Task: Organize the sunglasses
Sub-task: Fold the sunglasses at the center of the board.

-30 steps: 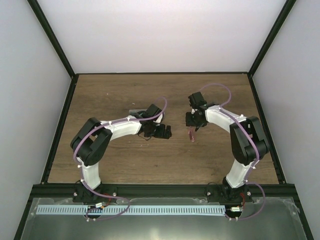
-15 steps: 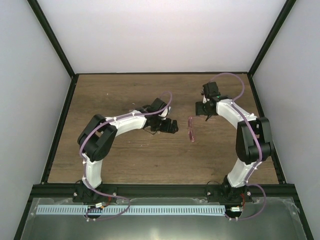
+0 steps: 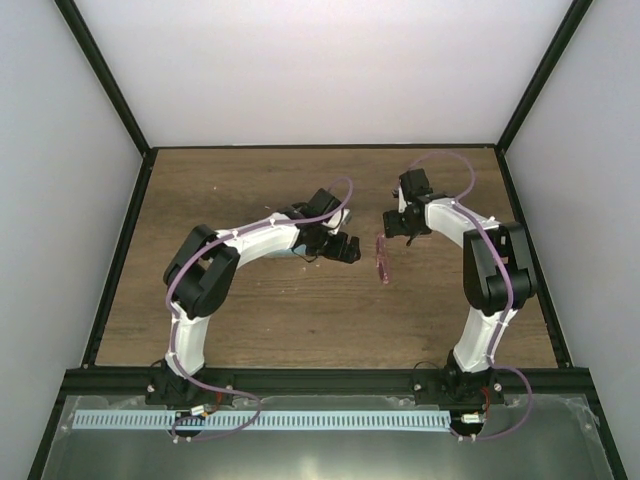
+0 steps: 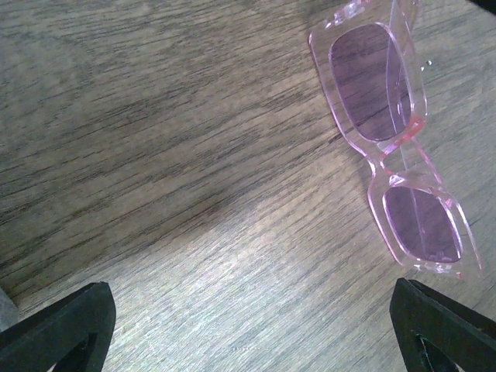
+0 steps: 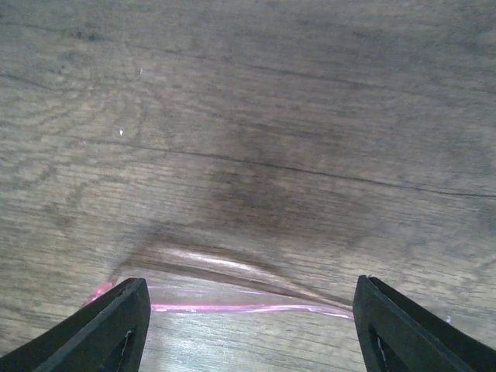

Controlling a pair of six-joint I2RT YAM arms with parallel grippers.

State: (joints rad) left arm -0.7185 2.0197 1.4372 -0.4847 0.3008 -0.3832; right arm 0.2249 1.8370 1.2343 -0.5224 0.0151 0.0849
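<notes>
Pink sunglasses (image 3: 381,260) stand on their long edge on the wooden table (image 3: 250,320), just right of the top view's centre.
Their long axis runs up and down the frame. The left gripper (image 3: 345,250) sits beside them and the right gripper (image 3: 392,222) above, both with fingers spread. A pale thing (image 3: 290,254) is mostly hidden under the left arm.

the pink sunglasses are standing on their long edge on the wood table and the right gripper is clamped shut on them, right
Not quite. The right gripper is open, not shut on them: the right wrist view shows its jaws standing wide apart. The rest holds: the sunglasses do stand on their long edge on the wood table.
</notes>
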